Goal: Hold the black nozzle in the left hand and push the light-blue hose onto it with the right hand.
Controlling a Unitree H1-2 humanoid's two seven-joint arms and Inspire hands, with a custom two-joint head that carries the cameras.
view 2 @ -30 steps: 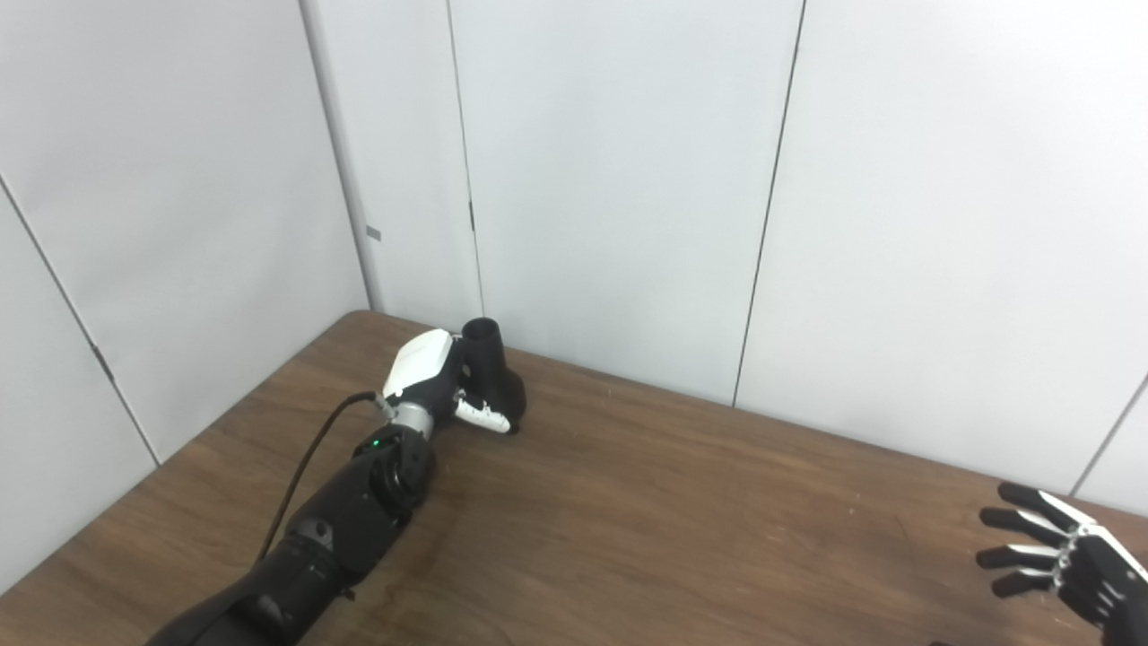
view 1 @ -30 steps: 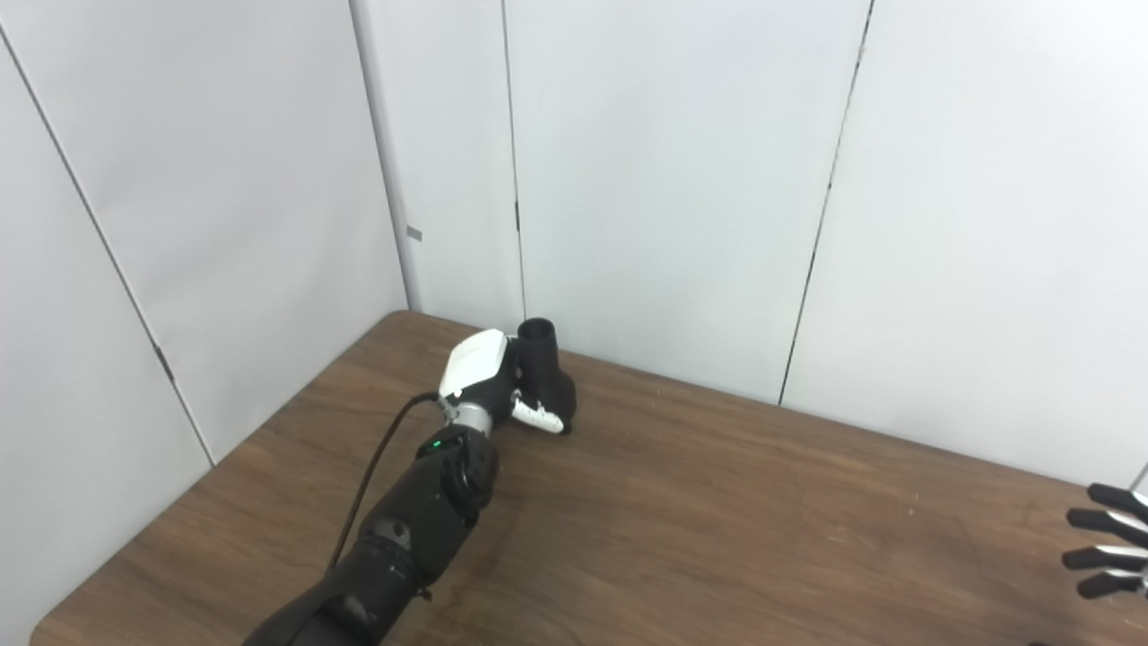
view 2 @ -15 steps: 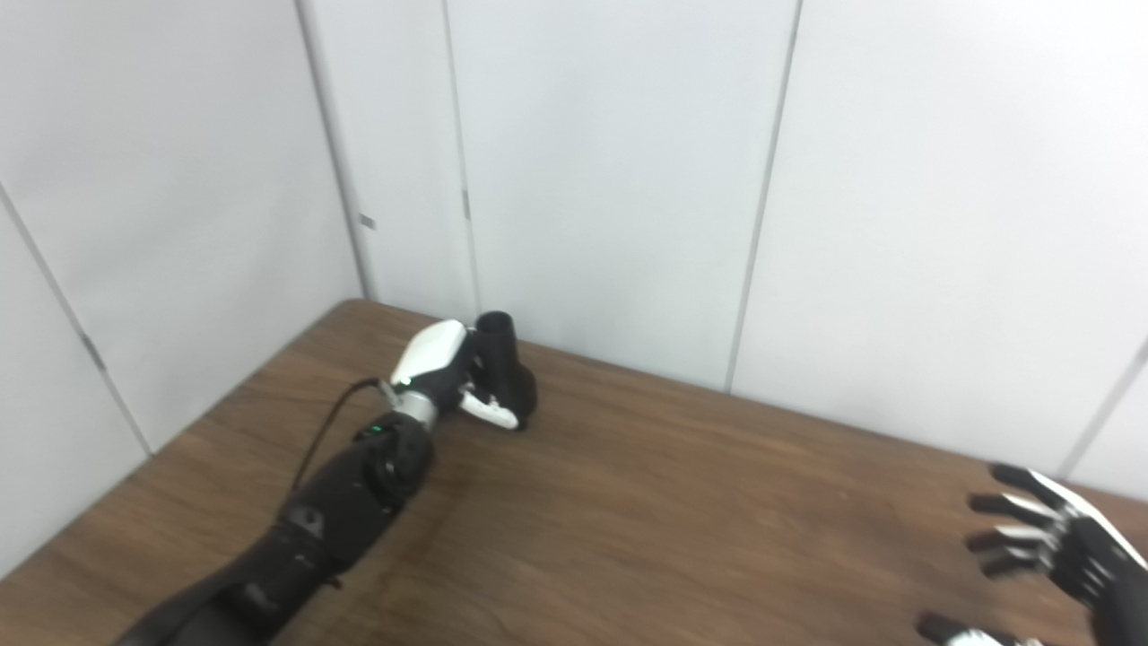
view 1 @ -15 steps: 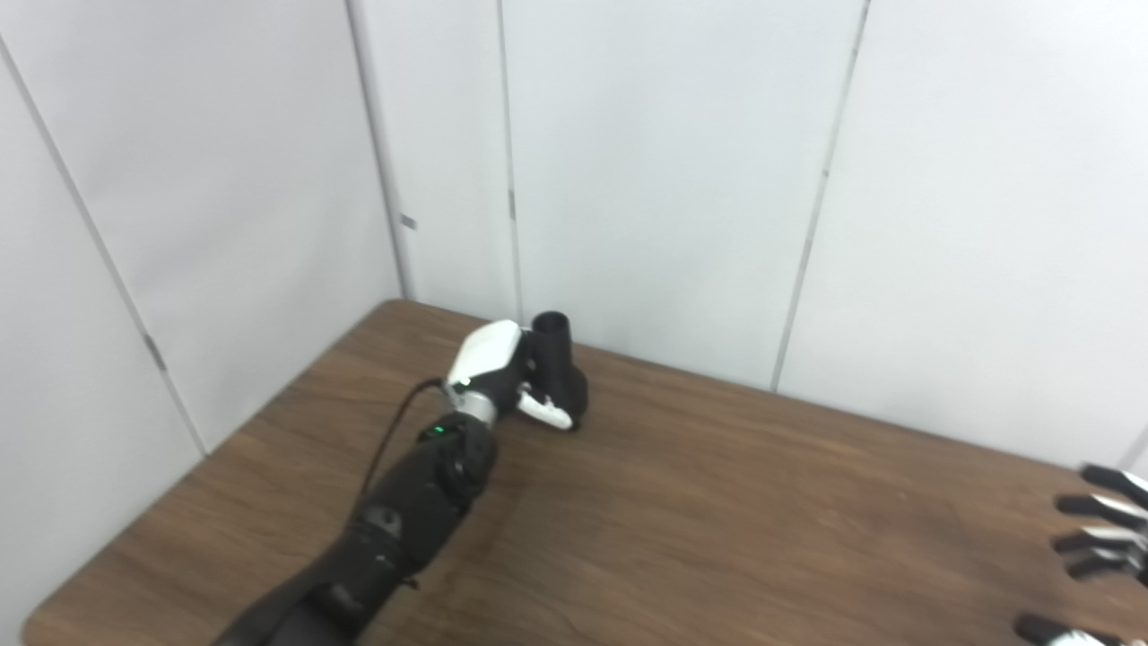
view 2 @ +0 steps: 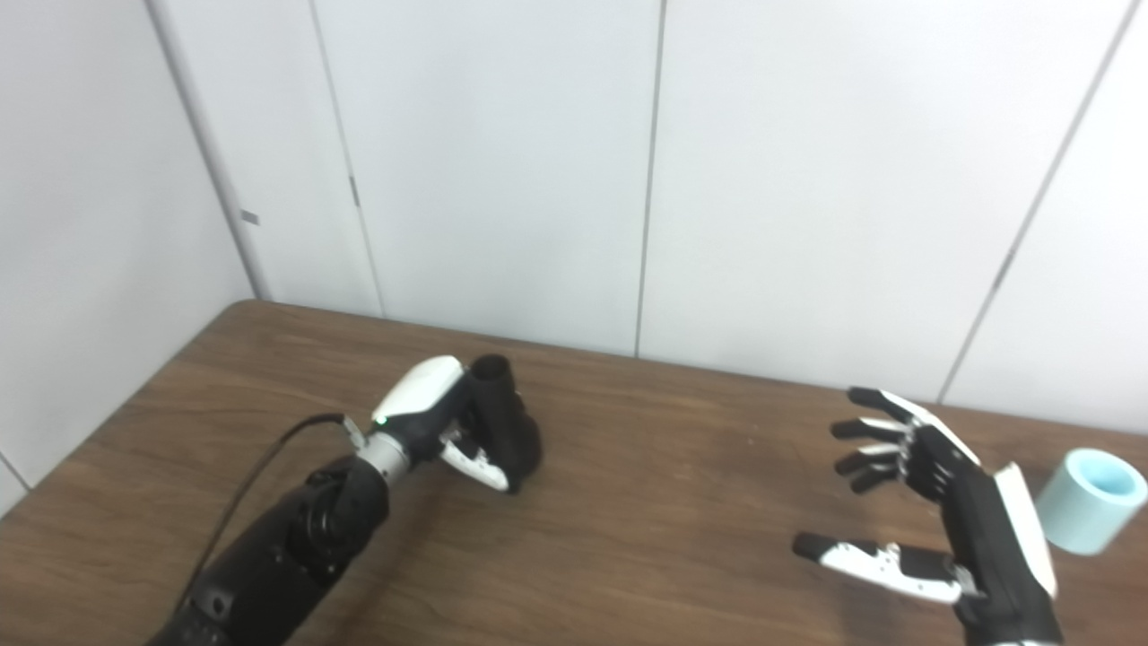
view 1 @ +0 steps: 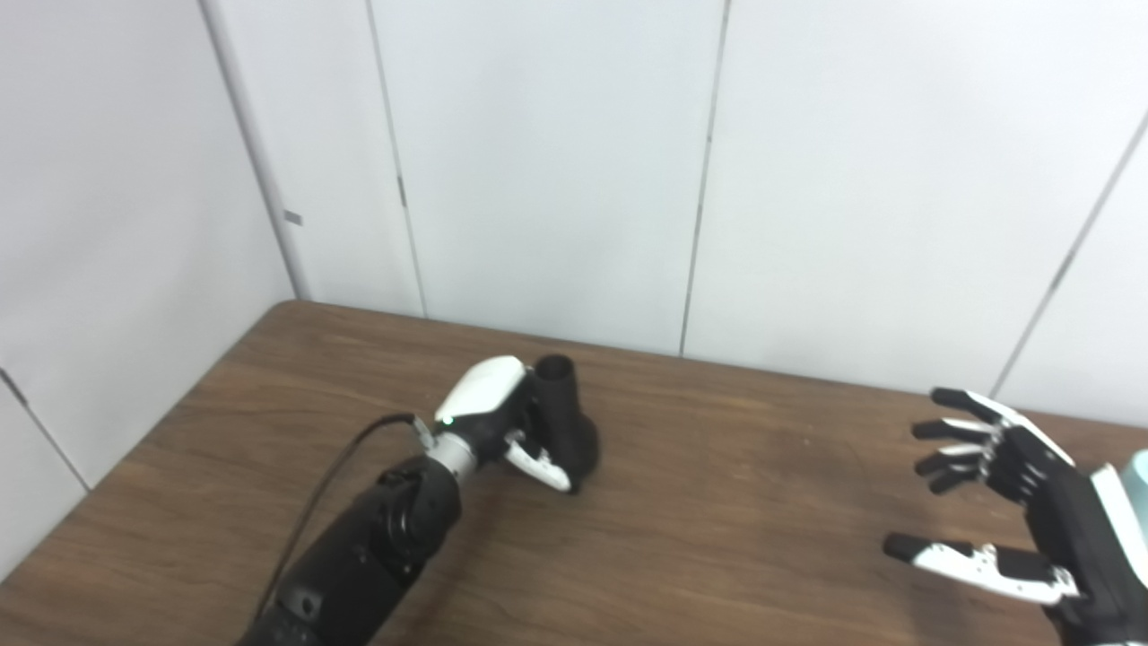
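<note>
Left hand (view 2: 430, 422) grips the nozzle (view 2: 507, 431) on the surface (view 2: 646, 502). Right hand (view 2: 942, 502) spread wide, empty, beside the hose (view 2: 1090, 501); a careless reach could tip it over.

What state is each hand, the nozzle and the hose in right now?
left hand: shut on the black nozzle, low at the table.
black nozzle: gripped, open end pointing up and away, nothing fitted on it.
right hand: open, fingers spread, holding nothing.
light-blue hose: standing upright on the table to the right of the right hand, not held, open end showing.
</note>
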